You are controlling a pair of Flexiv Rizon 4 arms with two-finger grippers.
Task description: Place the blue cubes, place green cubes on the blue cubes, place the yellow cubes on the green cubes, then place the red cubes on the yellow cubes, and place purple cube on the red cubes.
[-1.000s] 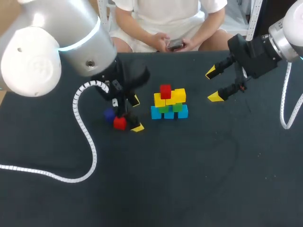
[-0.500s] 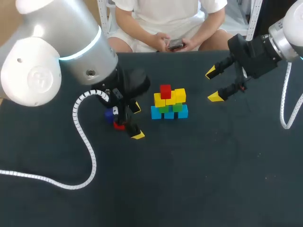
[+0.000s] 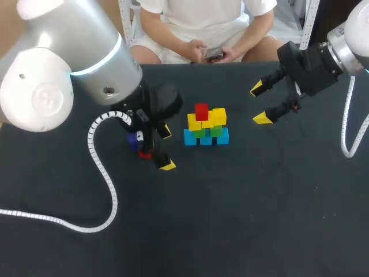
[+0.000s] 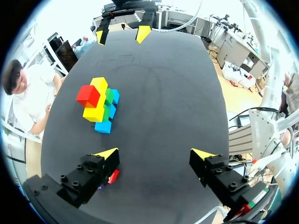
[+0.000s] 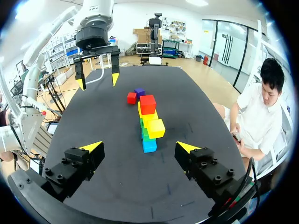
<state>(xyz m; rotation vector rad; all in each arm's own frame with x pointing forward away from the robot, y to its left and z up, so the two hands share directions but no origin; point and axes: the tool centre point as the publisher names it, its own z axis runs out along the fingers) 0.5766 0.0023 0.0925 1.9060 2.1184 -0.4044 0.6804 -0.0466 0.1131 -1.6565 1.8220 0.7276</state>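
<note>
Closest in, the left gripper (image 3: 166,149) sits just left of the cube stack (image 3: 206,127), fingers spread wide and gripping nothing. The loose red cube (image 3: 144,154) is right beside one finger, on the side away from the stack, not between the two. The purple cube (image 3: 134,139) is just next to it. Stack goes three blue, two green, three yellow, one red on top. Past the stack, off to its right, the right gripper (image 3: 260,104) hangs spread wide too, empty.

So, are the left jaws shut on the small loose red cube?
Open: the left jaws stand wide apart, small red cube beside one only.
</note>
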